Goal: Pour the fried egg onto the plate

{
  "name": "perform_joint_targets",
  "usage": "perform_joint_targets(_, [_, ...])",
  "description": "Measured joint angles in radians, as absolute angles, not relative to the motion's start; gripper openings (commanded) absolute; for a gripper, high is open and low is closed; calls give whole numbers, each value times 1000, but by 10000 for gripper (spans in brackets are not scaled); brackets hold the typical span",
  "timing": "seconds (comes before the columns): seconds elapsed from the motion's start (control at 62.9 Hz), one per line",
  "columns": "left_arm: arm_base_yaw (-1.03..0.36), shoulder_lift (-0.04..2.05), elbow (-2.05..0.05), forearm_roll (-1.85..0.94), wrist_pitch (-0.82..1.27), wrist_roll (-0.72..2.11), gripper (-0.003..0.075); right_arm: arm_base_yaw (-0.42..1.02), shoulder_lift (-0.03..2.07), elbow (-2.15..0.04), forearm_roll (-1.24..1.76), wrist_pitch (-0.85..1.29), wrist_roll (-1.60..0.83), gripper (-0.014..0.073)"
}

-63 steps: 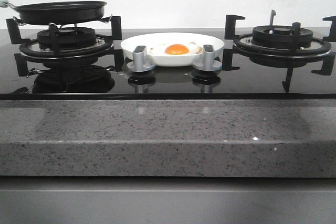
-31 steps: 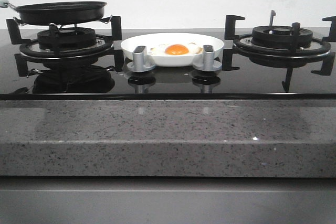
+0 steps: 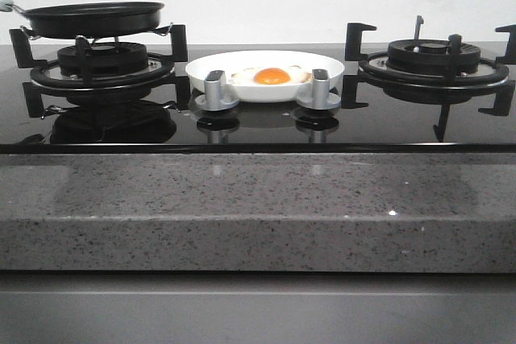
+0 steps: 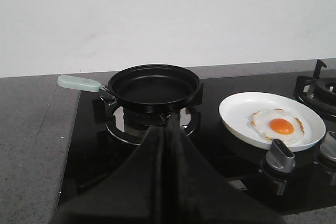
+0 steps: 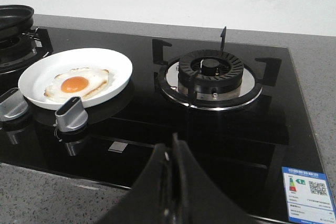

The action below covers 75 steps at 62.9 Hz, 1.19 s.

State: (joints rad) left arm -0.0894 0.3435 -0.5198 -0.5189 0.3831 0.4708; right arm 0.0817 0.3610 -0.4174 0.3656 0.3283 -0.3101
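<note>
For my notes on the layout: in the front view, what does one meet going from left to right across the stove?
Frying pan on the left burner → plate holding the fried egg → bare right burner.

Speckled grey countertop, black glass hob on it, plate between burners

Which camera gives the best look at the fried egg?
The right wrist view: the fried egg shows whole on the plate. The left wrist view is also clear, though a knob overlaps the plate. The front view sees it edge-on.
</note>
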Motion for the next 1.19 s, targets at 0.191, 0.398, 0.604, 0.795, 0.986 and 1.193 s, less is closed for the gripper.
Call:
perform_joint_targets(0.191, [-89,344,-520,-519,383,471,-20,82,361,-417,367,328,-310,-118])
perform_joint_targets(0.398, [-89,344,-514,-510,370,471,-20,82,361,-417,367,328,-310,-118])
perform_joint_targets(0.604, [-89,342,-435,-339,294,388,-20,82,361,-417,367,328,-310,-118])
perform_joint_targets(0.795, [-89,250,-307,-68,216,139,-20,82,361,-417,367,328,-310,-118])
perform_joint_targets(0.986, [-89,65,-131,-30,198,101,-20,82,361,-417,367,328,-310,-118])
perform_joint_targets(1.193, [-89,-3,4,-29,175,99,-20,82,361,-417,369,328,-310,-118])
